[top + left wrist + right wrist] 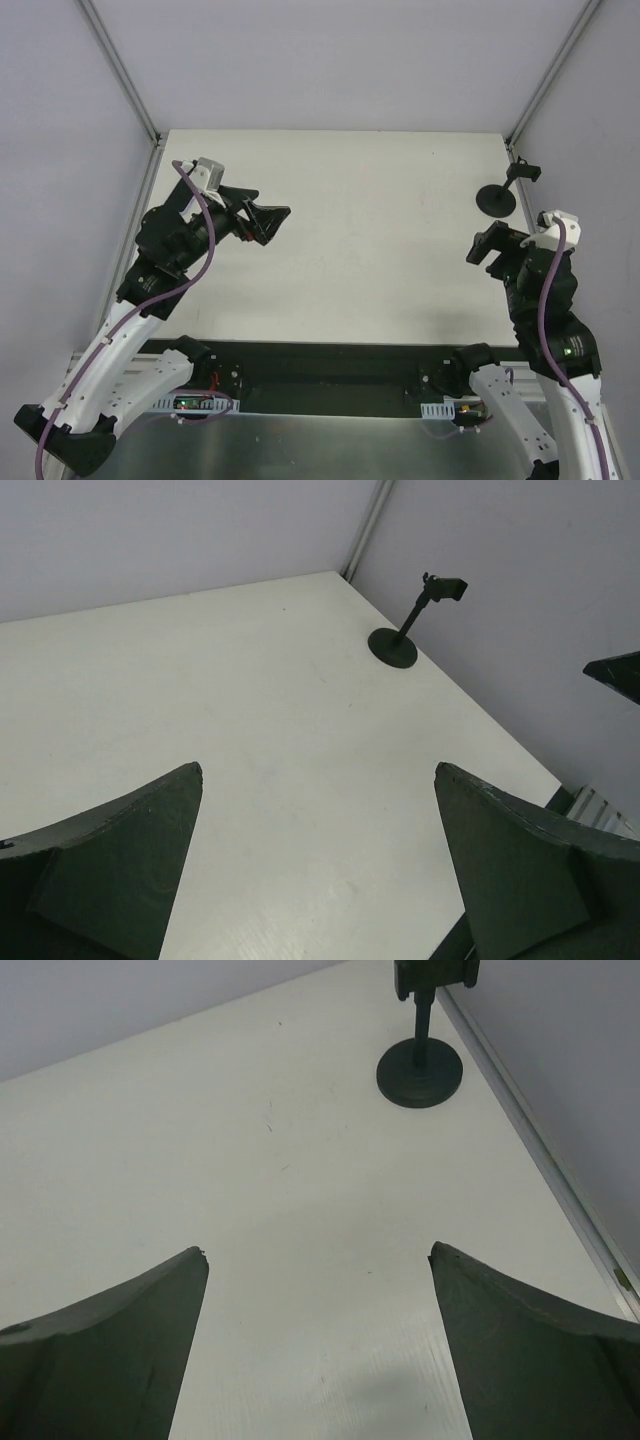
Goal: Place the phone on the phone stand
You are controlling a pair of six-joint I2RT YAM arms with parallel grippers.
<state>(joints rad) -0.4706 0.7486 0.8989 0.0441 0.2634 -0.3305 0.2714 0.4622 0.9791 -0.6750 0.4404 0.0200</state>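
Note:
The phone stand [497, 200] is black, with a round disc base, a thin stem and a small clamp on top. It stands at the table's far right, near the right wall. It also shows in the left wrist view [393, 646] and the right wrist view [420, 1073], and its clamp is empty. The black phone shows partly behind my left arm, at the table's left. My left gripper [272, 222] is open and empty above the table's left part [318, 770]. My right gripper [483, 245] is open and empty, just in front of the stand [318, 1250].
The white table [360, 250] is closed in by pale walls at the back and both sides. A metal rail [540, 1150] runs along its right edge, close to the stand. A dark mounting plate [330, 370] lies at the near edge between the arm bases.

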